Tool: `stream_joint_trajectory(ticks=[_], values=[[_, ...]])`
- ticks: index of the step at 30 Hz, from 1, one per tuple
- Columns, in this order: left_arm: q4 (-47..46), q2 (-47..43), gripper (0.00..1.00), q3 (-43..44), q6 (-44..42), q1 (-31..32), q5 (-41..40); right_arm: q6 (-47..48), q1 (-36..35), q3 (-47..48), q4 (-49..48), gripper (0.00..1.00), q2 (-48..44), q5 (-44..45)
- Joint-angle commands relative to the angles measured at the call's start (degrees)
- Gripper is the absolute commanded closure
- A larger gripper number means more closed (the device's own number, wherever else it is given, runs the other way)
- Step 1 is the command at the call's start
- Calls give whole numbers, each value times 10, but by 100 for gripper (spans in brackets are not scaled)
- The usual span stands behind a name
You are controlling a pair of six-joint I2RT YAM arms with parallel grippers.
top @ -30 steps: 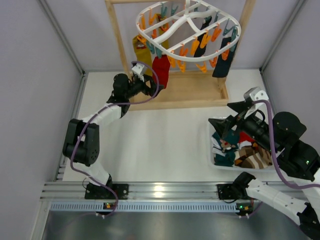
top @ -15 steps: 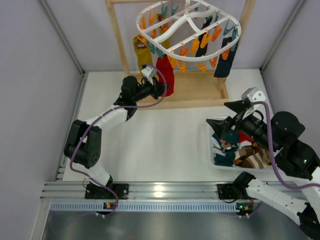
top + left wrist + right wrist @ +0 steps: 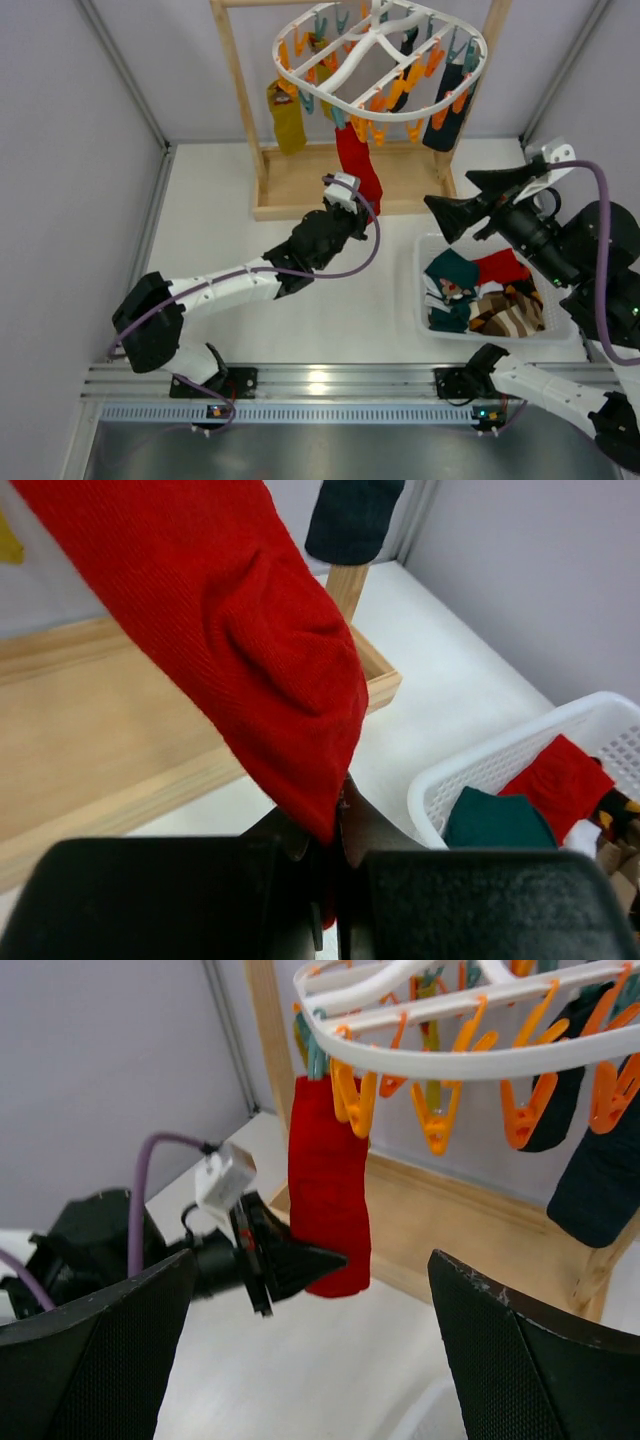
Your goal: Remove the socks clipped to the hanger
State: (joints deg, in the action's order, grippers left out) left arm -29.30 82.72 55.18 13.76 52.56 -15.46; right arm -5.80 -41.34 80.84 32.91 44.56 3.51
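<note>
Beneath the near rim of the hanger [image 3: 470, 1063], the red sock [image 3: 358, 165] hangs from its pegs with its lower end caught in the left pincer [image 3: 347, 203]. The wrist view shows the fingers [image 3: 290, 850] clenched together on the sock's bottom edge, the cloth bunched just above them. The pincer sits below the hanger and a little toward the arms, level with the base board [image 3: 300, 185] of the wooden stand [image 3: 240, 100].

Orange pegs [image 3: 350, 1100] dangle in a row along the hanger's rim beside the sock's top edge. A yellow sock [image 3: 287, 115] hangs under the hanger's left end, a navy sock [image 3: 447, 120] under its right end. Nothing lies between the pincer and the red sock.

The right pincer [image 3: 450, 192] is released, its fingers spread wide, below the hanger's right end and holding nothing. Below it on the counter, a white basket [image 3: 420, 290] holds several loose socks.

The red sock's long axis runs nearly upright from the pegs to the clenched fingers, leaning slightly, top clipped and gripped end down.
</note>
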Motion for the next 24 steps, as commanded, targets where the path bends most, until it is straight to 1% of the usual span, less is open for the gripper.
stream_joint_trajectory(ticks=[1,2,3,4,5,6,7,8,9,10,11,13,14,15,18,19,23,24], values=[[29,35,100,43,-25,53,-163,-17,5,70,2,6,11,69],[31,52,100,52,-48,68,-181,-16,4,117,20,6,35,81],[50,62,100,65,-55,94,-199,-14,5,142,60,6,52,96],[68,72,100,98,-57,104,-217,-8,5,167,78,6,68,100],[89,94,100,119,-50,112,-247,-5,5,214,94,6,102,103],[127,105,100,137,-49,125,-258,3,6,237,111,6,119,107],[136,116,100,166,-50,132,-272,4,4,286,144,6,137,111],[140,135,100,177,-68,140,-309,6,5,310,165,7,176,118],[140,146,100,187,-79,157,-329,10,5,335,181,7,196,122],[140,165,100,208,-106,173,-373,11,5,377,214,9,233,124],[140,175,100,219,-118,173,-394,11,5,395,227,10,252,124],[140,202,100,250,-132,194,-439,26,5,421,246,11,292,120],[140,210,100,261,-165,199,-453,29,5,423,247,11,302,125],[139,218,100,270,-176,209,-472,38,5,424,244,11,310,147],[139,246,100,301,-209,221,-485,41,5,451,252,17,348,176],[139,257,100,312,-214,224,-486,42,4,468,255,21,359,184],[140,271,100,325,-220,233,-487,53,-2,470,241,22,395,246],[140,273,100,326,-220,236,-485,77,-3,469,239,23,401,269]])
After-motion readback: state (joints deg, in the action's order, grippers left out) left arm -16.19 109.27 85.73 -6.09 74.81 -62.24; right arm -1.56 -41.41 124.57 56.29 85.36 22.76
